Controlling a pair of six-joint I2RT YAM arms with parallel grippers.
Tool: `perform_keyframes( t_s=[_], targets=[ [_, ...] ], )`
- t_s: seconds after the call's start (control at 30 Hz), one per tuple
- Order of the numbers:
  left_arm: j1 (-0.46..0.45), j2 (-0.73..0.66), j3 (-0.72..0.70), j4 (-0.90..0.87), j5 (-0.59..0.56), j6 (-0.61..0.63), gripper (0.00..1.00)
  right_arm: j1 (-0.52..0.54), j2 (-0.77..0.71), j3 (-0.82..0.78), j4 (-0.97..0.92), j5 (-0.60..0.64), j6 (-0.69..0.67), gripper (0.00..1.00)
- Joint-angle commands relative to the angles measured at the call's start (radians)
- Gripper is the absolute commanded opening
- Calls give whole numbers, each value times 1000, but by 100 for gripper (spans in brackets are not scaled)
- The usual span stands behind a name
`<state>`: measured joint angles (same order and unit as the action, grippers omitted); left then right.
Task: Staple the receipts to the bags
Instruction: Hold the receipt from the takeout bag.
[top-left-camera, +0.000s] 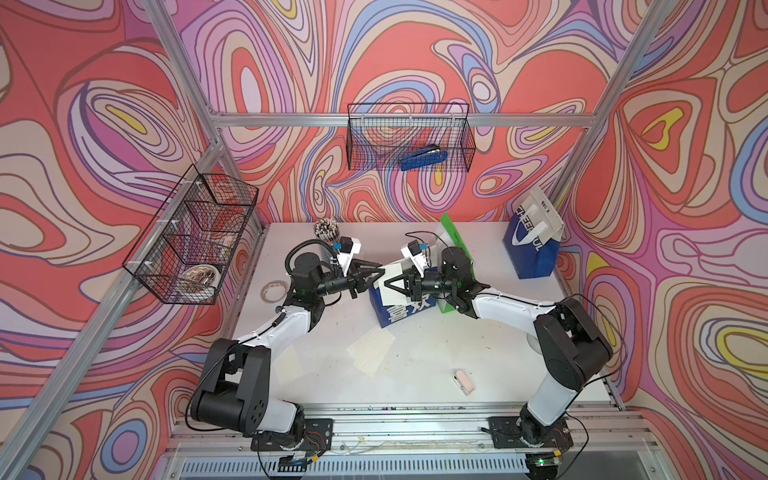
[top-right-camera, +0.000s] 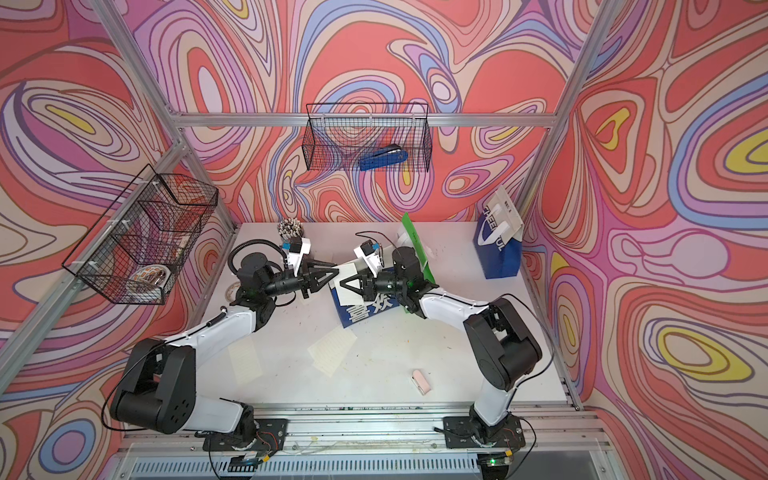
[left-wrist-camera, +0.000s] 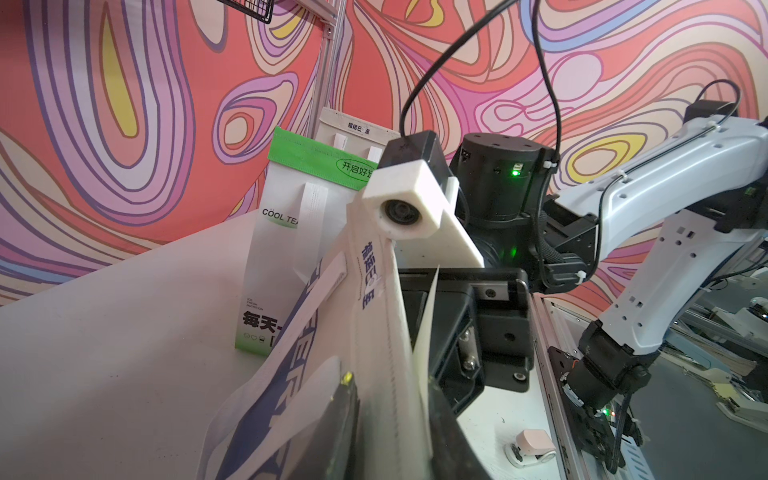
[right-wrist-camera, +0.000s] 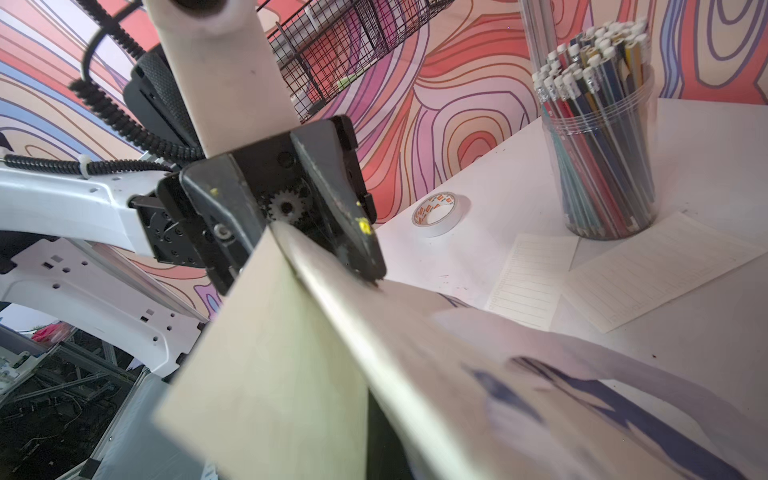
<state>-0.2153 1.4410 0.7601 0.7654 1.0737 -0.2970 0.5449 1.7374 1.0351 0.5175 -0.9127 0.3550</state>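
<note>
Blue-white bag (top-left-camera: 409, 316) on worktop (top-left-camera: 419, 376), receipt (top-left-camera: 397, 269) held at its rim, left gripper (top-left-camera: 381, 272) jaws part open around rim, right gripper (top-left-camera: 386, 286) jaws closed on receipt.

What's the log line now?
left gripper: part open at blue 喜欢 bag | right gripper: shut on receipt | blue stapler: in wire basket

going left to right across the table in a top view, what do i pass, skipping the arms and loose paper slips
tape roll → pencil cup → blue bag with big characters → green bag → blue bag reading CHEERFUL. The small pink gadget is left out because it overlaps the green bag's span.
</note>
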Motion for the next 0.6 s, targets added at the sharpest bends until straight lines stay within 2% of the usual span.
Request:
perform_keyframes(
  t_s=[0.0, 0.13, 0.27, 0.57],
  targets=[
    [-1, 12, 12, 46, 19, -11, 24, 6, 14, -19, 41, 7, 20, 0],
    [-1, 12, 12, 45, 17, -10, 20, 6, 16, -24, 48, 6, 22, 0],
    [-1, 14, 11, 45, 12, -10, 28, 7, 22, -26, 49, 8, 28, 0],
    [-1, 18, 8, 49, 12, -16, 31, 10, 25, -29, 40, 13, 22, 0]
  ],
)
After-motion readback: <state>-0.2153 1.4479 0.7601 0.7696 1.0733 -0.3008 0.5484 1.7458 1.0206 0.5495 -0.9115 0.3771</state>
